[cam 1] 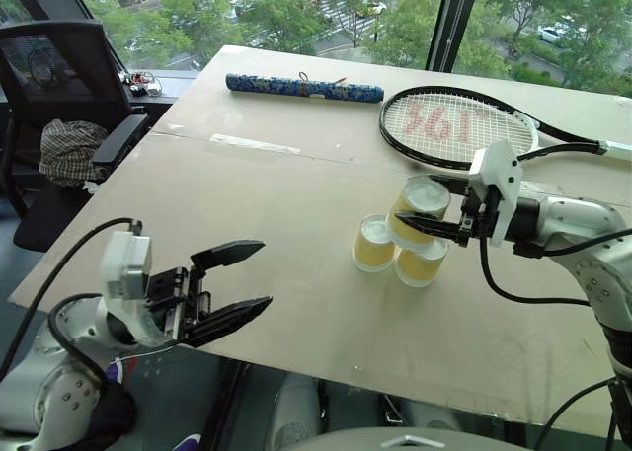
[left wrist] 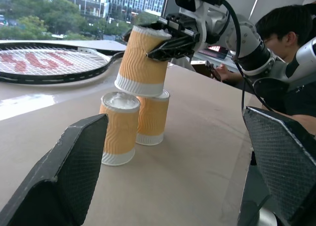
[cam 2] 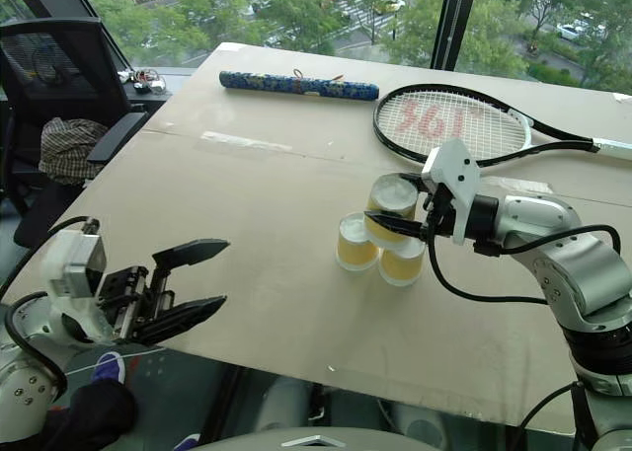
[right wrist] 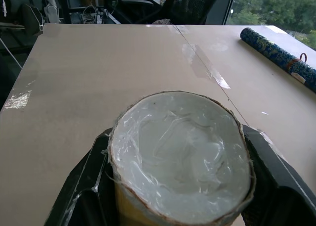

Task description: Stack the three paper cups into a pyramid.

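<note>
Right pincer (cam 1: 415, 221) is clamped on the top cup (cam 1: 419, 210), upside down, fingers pressing its sides; the cup sits tilted w/ its rim on the two lower cups, so the pyramid (cam 2: 380, 236) is formed but not let go. Just below the pincer: near-side lower cup (cam 1: 422, 263) and, beside it touching, the other lower cup (cam 1: 374, 244), both upside down, white bases up. Beyond the pincer a tennis racket (cam 1: 459, 127) lies flat on the table (cam 1: 276, 204), head close behind the cups but apart from them. Farther off, past the racket, a blue patterned roll (cam 1: 304, 87). Left pincer (cam 1: 245, 281) hangs at the near table edge, fingers spread wide, holding nothing, well apart from the cups, w/ bare tabletop between it and them. Off its far side: black office chair (cam 1: 59, 86) w/ checked cloth (cam 1: 69, 150) on the seat. Left wrist view shows a person (left wrist: 286, 48) behind the right arm.
</note>
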